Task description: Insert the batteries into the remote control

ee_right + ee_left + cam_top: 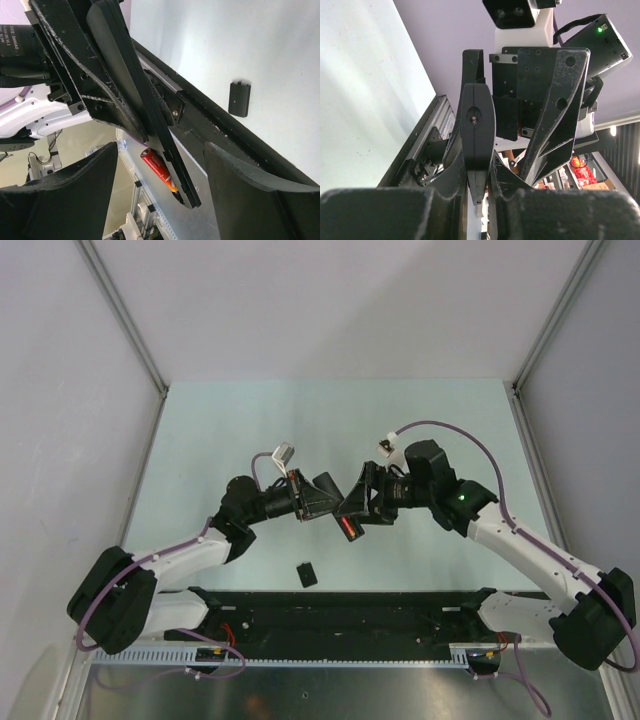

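The remote control [117, 55] is held up off the table [200, 440], pinched edge-on in the left gripper [325, 495], whose jaws are narrow and clamped on the slim black bar. The right gripper [358, 508] faces it with jaws spread wide, and the lower end of the remote control sits between them. From overhead the two grippers hide the middle of the remote control, and only a streak of red shows at its lower end. The right wrist view makes that plain: a red-orange battery [159, 167] lies along the remote control near that end, touching it. Its print is too fine to read. That view also catches white lettering on the left arm's motor housing [15, 40], where "DAMIAO" can be made out. A small black cover [307, 573] lies flat on the table, well apart from the remote control, on the side toward the arm bases. The left wrist view shows, beyond the remote control, a green light [598, 29] on the right arm
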Controlling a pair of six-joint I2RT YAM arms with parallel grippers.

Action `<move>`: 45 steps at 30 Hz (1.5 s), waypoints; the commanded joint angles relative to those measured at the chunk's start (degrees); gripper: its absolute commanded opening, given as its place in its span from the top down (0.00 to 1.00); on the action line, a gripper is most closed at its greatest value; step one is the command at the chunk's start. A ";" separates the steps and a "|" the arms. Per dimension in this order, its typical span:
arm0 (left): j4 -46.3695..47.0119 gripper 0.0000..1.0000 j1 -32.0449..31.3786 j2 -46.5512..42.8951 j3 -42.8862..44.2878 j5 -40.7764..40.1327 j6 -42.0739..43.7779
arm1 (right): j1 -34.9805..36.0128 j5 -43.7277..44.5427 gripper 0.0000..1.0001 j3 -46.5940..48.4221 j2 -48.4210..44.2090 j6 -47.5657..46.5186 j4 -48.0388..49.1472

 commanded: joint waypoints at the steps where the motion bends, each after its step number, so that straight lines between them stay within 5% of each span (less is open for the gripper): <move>1: 2.59 1.00 0.24 -0.57 2.48 0.04 1.55 | 0.65 -1.18 0.26 -0.01 0.79 1.20 2.36; 45: 2.59 1.00 0.42 -1.97 3.01 -3.30 1.73 | -0.14 -4.08 0.47 -6.51 -0.96 5.59 7.63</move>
